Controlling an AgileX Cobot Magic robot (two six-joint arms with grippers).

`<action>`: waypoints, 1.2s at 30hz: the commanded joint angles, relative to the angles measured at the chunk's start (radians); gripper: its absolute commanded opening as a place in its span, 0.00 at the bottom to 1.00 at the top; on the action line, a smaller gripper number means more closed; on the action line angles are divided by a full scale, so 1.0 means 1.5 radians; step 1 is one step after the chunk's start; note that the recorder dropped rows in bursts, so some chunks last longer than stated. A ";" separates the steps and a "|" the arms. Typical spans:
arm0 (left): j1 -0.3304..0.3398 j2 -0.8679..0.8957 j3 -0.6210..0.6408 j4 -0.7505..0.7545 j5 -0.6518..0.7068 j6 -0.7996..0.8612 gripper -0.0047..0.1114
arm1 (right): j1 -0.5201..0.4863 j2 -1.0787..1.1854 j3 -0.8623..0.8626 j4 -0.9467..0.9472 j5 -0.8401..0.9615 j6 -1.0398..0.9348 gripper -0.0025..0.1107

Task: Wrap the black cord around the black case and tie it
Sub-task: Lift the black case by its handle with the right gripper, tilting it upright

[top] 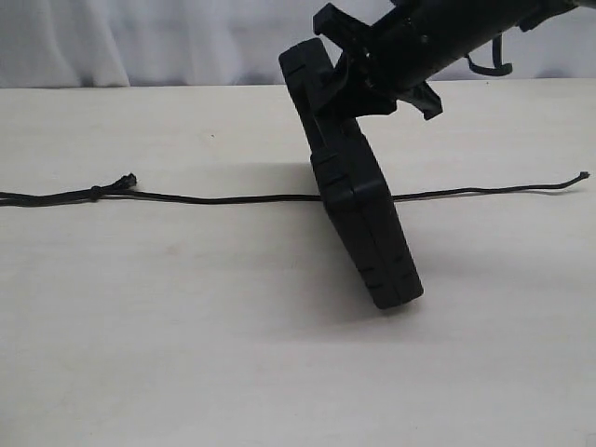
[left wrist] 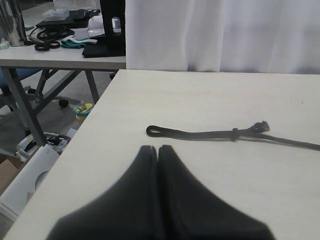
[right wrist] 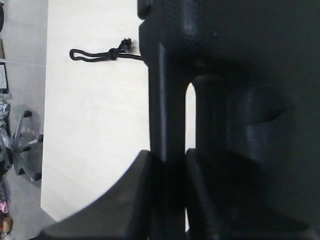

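**Black case [top: 358, 200] tipped up on edge, right gripper [right wrist: 167, 157] clamped on its handle**

Case: flat, rectangular, matte black plastic with a fine pebbled surface and ridged, notched seams along the narrow side. The exterior view shows it edge-on. It stands tilted, its lower end down on the pale table [top: 186, 354] and its upper end leaning toward the left and lifted.

Black cord [top: 233, 198]: thin, braided, and much longer than the case. It lies nearly straight across the table from left to right. At the case's middle it disappears and comes out again on the far side; under or behind, cannot tell. On the left are a small knot [top: 96, 193] and a frayed end [top: 128, 180], with a doubled loop running out of frame. The other, plain end [top: 584, 175] lies far to the right.

Right gripper: its fingers [right wrist: 130, 200] stand narrow, pinching the bar of the moulded handle beside the rectangular cutout. The case fills most of the right wrist view. The arm comes in from the upper right, angled down to the case's raised end.

Left gripper [left wrist: 158, 150]: the smooth black fingers [left wrist: 140, 190] are pressed together, tips touching, holding nothing. It hovers well above the table near the table's edge. The cord's loop and knot lie ahead of it, apart from the tips. This gripper is outside the exterior view. A white curtain [left wrist: 225, 35] hangs behind the table.
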 commanded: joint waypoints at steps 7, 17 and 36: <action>0.001 -0.002 0.002 -0.001 -0.005 0.000 0.04 | -0.021 -0.006 0.006 -0.129 -0.041 -0.011 0.06; 0.001 -0.002 0.002 -0.001 -0.005 0.000 0.04 | -0.021 -0.013 0.006 -0.151 -0.077 0.007 0.06; 0.001 -0.002 0.002 -0.001 -0.005 0.000 0.04 | -0.084 -0.073 0.071 0.234 -0.061 -0.139 0.06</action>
